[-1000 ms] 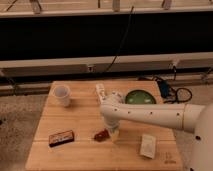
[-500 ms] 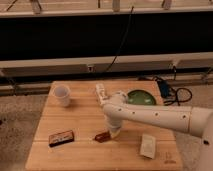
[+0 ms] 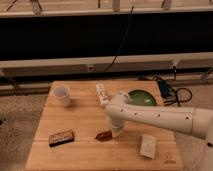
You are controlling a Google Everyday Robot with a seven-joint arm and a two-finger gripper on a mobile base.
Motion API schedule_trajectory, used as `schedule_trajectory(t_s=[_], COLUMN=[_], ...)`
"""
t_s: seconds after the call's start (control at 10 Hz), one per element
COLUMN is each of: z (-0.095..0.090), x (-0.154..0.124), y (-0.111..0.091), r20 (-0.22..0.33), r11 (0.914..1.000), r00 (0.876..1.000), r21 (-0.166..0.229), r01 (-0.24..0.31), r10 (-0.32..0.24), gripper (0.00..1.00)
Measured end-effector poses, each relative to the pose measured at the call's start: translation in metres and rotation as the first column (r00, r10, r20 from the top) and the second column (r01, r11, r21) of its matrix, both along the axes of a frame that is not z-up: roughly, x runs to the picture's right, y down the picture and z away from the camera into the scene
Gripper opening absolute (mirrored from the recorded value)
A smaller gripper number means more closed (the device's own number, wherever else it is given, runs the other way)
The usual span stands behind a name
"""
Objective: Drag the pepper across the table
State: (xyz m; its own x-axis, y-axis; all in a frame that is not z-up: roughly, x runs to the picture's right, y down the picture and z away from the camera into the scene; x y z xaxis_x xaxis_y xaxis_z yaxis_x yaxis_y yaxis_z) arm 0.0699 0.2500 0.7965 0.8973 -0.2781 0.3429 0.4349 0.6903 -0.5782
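Small dk red-brown tapered pepper [image 3: 103, 135] by gripper [image 3: 115, 132] on table [image 3: 85, 120]

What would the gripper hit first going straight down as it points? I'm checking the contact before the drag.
Probably the pepper beside the gripper, else the table; depth is unclear.

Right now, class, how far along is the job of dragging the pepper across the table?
Done: the gripper has reached the pepper near the table's front middle. In hand: it sits right against the pepper's right end, seemingly in contact. Left: most of the drag, since the pepper lies mid-table, between the dark bar and the white packet.
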Motion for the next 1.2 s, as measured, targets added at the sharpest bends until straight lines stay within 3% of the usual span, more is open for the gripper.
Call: schedule_trajectory(t_s=[1.2], z=[-0.007], x=[0.015], y=[-0.007], r20=[0.005], r11=[0.9968], r00=[0.998], r21=[0.04], r01=[0.07], r10=[-0.07], gripper=[0.02])
